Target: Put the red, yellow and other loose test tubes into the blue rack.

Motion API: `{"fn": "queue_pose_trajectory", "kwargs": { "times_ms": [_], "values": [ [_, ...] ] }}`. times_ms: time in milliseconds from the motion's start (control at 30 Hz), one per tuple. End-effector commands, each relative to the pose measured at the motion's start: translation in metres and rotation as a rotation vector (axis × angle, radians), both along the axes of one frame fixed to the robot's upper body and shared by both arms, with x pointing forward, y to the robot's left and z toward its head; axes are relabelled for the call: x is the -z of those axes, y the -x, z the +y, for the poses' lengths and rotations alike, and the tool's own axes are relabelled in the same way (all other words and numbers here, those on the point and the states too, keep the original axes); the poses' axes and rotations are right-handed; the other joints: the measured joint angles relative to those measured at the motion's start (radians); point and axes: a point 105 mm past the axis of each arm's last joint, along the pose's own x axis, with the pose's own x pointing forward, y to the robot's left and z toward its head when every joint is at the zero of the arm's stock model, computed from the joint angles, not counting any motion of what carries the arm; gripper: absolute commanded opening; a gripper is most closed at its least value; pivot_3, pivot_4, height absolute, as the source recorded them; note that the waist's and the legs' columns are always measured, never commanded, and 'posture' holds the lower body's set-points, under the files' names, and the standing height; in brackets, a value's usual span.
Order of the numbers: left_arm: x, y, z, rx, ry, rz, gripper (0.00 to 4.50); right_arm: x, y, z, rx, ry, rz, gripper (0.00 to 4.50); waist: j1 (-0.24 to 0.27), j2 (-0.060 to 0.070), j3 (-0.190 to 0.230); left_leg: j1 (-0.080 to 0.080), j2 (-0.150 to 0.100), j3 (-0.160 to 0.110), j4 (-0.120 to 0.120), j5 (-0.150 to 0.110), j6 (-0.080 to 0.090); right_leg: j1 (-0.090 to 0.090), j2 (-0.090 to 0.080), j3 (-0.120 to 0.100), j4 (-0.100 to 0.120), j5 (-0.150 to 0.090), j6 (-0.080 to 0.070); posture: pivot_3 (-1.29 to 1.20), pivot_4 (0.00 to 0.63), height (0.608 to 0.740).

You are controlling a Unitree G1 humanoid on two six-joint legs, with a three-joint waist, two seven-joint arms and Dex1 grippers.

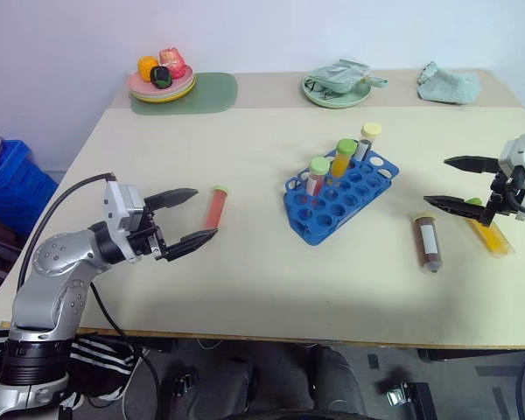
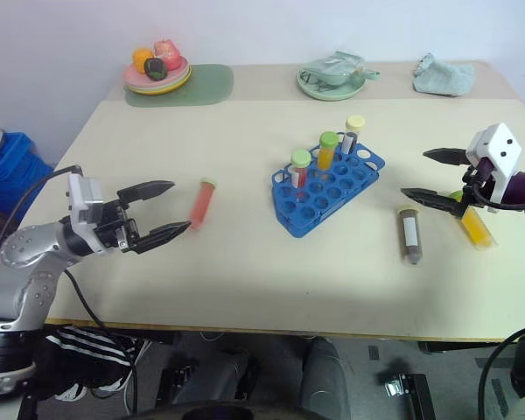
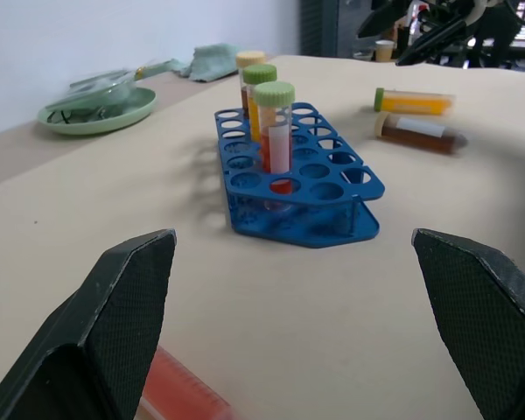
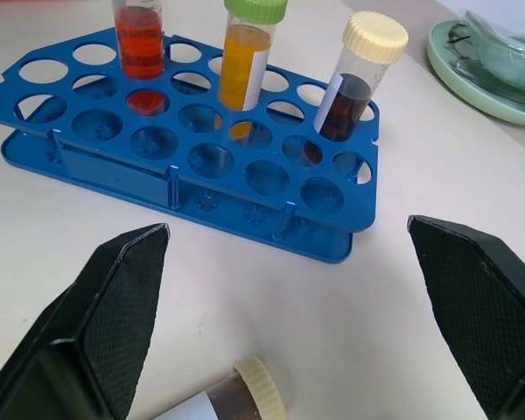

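Blue rack at centre of pale tabletop, three capped tubes standing in its far holes. Red tube lies left of rack, just beyond left gripper, jaws wide apart, empty. Brown tube and yellow tube lie right of rack, side by side. Right gripper hovers over them, jaws wide apart, empty.

1. A pink plate of toy fruit sits on a green mat at the desk's far edge.
2. A pale green dish holds clutter.
3. A crumpled cloth lies nearby.
4. A dark blue crate stands beside the desk.
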Motion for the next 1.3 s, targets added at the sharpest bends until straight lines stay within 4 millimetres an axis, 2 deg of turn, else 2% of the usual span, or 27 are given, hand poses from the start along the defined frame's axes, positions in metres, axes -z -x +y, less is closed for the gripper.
{"fn": "queue_pose_trajectory", "kwargs": {
  "times_ms": [33,400,900,1300],
  "values": [
    [-0.009,0.002,-0.003,0.01,-0.013,-0.049,4.43,-0.016,0.001,-0.001,-0.003,0.02,-0.057,4.5,0.0,0.0,0.0,0.0,0.0,0.0,0.0,0.0,0.0,0.0,0.0,0.0,0.0,0.0,0.0,0.0,0.15,0.74],
    [-0.014,0.003,0.009,-0.03,-0.035,-0.07,4.43,-0.011,-0.007,0.013,-0.031,-0.018,-0.074,4.5,0.0,0.0,0.0,0.0,0.0,0.0,0.0,0.0,0.0,0.0,0.0,0.0,0.0,0.0,0.0,0.0,0.15,0.74],
    [-0.019,0.0,0.001,-0.034,-0.019,-0.09,4.43,-0.015,-0.008,0.018,-0.037,-0.019,-0.067,4.5,0.0,0.0,0.0,0.0,0.0,0.0,0.0,0.0,0.0,0.0,0.0,0.0,0.0,0.0,0.0,0.0,0.15,0.74],
    [-0.027,-0.006,-0.003,-0.023,-0.03,-0.099,4.43,-0.015,-0.011,0.014,-0.012,-0.031,-0.071,4.5,0.0,0.0,0.0,0.0,0.0,0.0,0.0,0.0,0.0,0.0,0.0,0.0,0.0,0.0,0.0,0.0,0.15,0.74]
  ]
}}
